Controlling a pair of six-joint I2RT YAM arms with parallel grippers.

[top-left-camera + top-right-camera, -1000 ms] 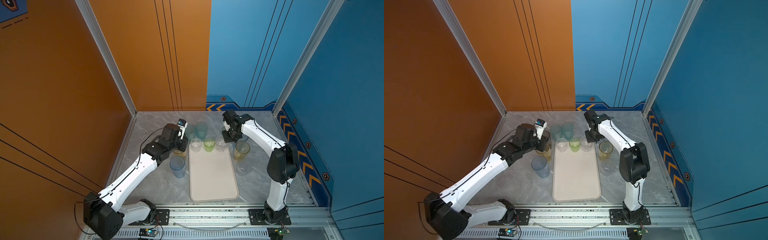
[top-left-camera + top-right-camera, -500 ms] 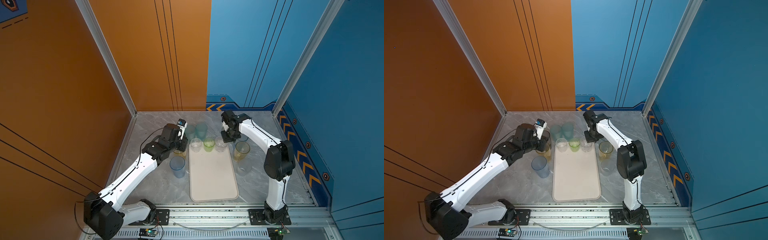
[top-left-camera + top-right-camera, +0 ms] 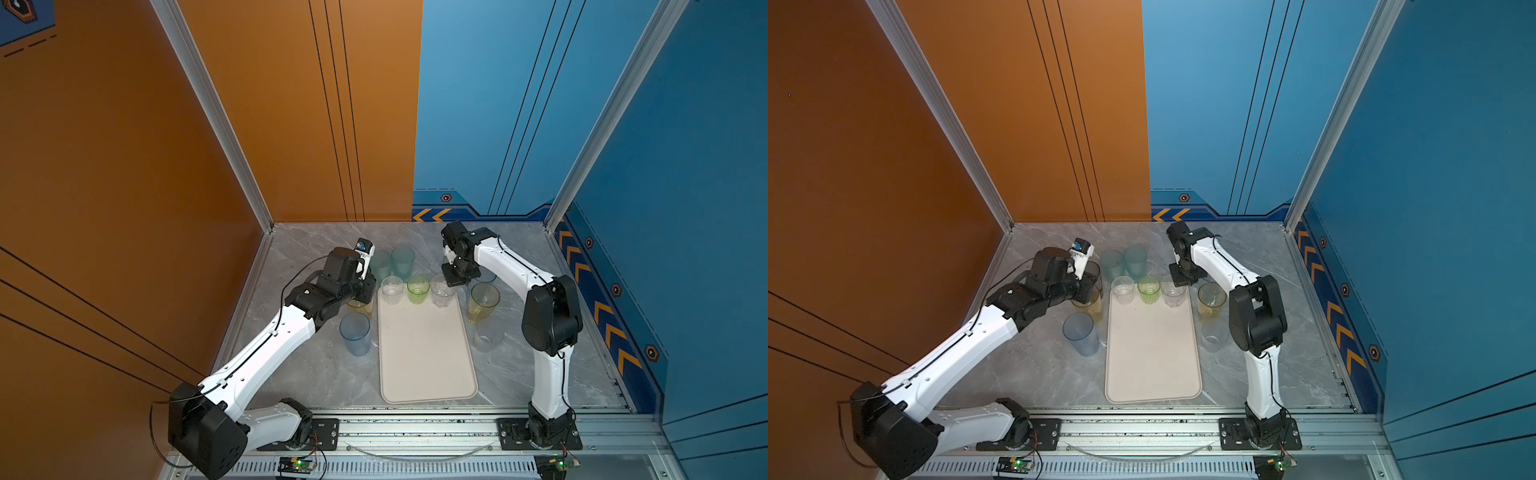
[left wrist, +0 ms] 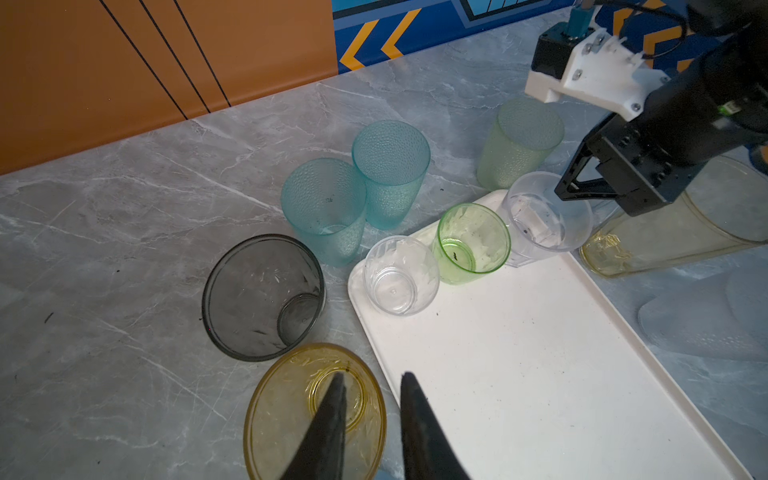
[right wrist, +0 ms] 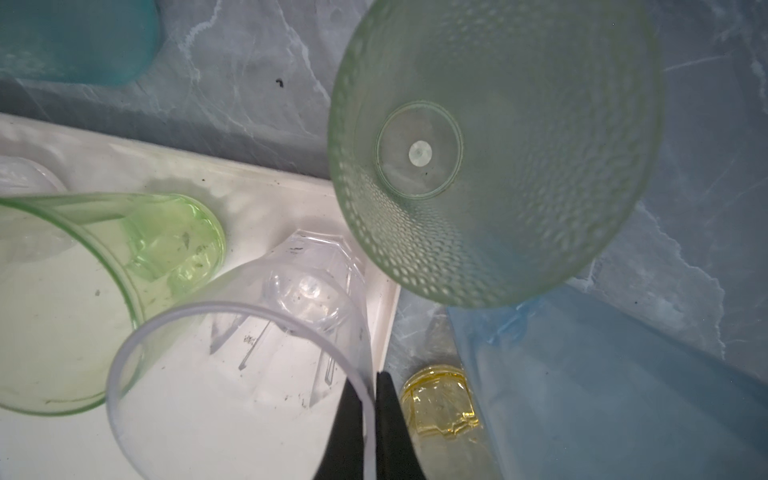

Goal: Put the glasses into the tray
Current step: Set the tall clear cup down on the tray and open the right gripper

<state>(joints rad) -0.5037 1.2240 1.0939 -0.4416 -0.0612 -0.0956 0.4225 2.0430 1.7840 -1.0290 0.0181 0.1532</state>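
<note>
The cream-white tray lies in the middle in both top views. At its far end stand a clear glass, a green glass and a second clear glass. My right gripper is shut on the rim of that second clear glass, one finger inside and one outside. My left gripper is open over a short yellow glass that stands on the table left of the tray. Both fingers are higher than the glass, and neither touches the wall.
Around the tray stand a smoky grey glass, two teal glasses, a frosted green glass, a tall yellow glass, a light blue glass and a frosted clear glass. Another blue glass stands close to my right gripper.
The right arm's elbow has swung slightly left while its gripper stays at the clear glass. The left arm has not moved.
</note>
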